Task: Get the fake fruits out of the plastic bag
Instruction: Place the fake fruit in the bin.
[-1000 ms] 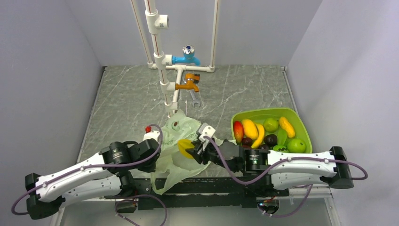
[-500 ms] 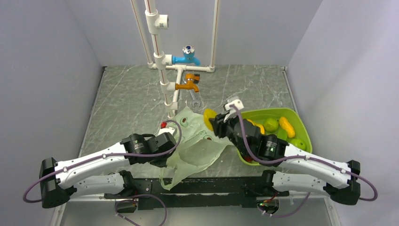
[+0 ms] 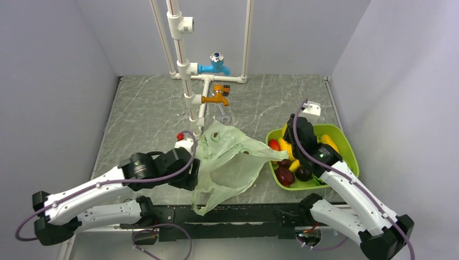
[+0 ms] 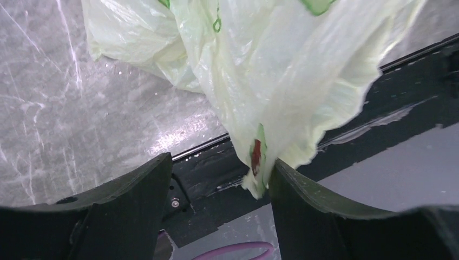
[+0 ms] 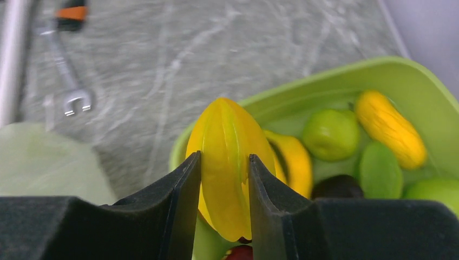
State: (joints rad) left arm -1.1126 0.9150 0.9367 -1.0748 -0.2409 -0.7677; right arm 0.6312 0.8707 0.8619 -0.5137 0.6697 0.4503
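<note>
Right wrist: yellow fruit (image 5: 226, 135) between jaws

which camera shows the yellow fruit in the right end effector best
The right wrist view: the yellow fruit sits centre frame, clamped in the right end effector. The top view hides nearly all of it behind the arm; the left wrist view shows none of it.

Legible text, labels, brands, numbers: none. Plastic bag (image 3: 230, 162), lying toward the front edge of the worktop (image 3: 146, 114): small dark round printed marks (image 3: 215, 135) seen from above; one green-and-reddish printed mark (image 4: 257, 154) on its hanging hem, seen close. All too small, crumpled or blurred to read as lettering.
</note>
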